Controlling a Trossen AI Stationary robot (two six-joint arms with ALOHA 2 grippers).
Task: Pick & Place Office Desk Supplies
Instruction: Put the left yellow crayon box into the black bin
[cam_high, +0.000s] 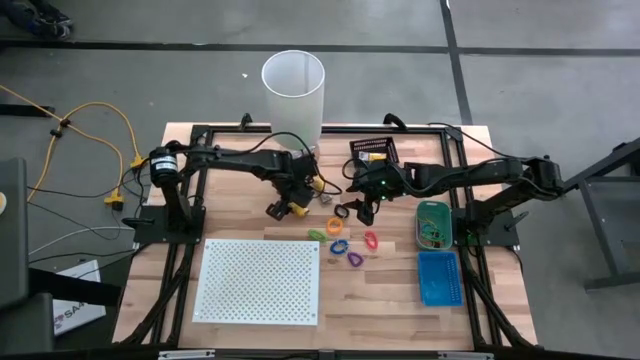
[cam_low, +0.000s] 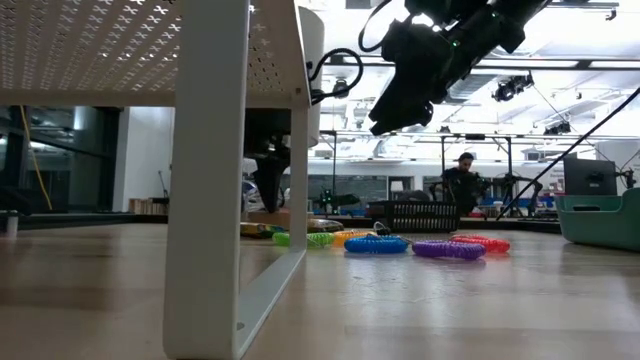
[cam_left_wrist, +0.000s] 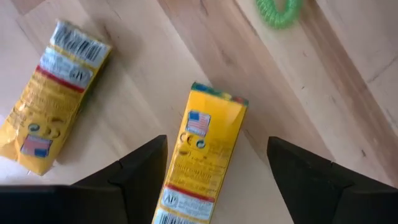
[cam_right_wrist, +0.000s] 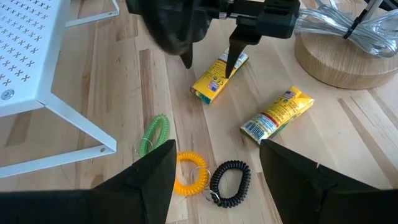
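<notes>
In the centre of the high view, just below the tall white cylinder (cam_high: 294, 88), the left gripper (cam_high: 290, 203) stands with its jaws wide over a yellow-orange box-shaped packet (cam_left_wrist: 202, 158) lying flat on the wooden table (cam_high: 380, 300); the left wrist view shows that packet between the two dark fingers, not yet pinched. A second, crumpled packet (cam_left_wrist: 53, 96) lies nearby in the upper left of that frame, apart from the first. Both look light and thin-walled, likely to dent under a hard squeeze, so a grip across the narrow width near the middle seems the safest hold. The right gripper (cam_high: 362, 208), also spread wide and holding nothing, hangs to the right of centre above the coiled loops: green (cam_right_wrist: 154, 134), orange (cam_right_wrist: 189, 172) and black (cam_right_wrist: 230, 182) show in the lower middle of the right wrist view, while blue (cam_low: 376, 243), purple (cam_low: 448, 249) and red (cam_low: 482, 242) lie in a row in the low view. These coils look springy and soft, best caught across one side of the ring. Room is tight: the two arms work close together, the white perforated board (cam_high: 260, 280) stands to the lower left, and a green bin (cam_high: 433, 222) and blue tray (cam_high: 439, 277) sit at the right.
</notes>
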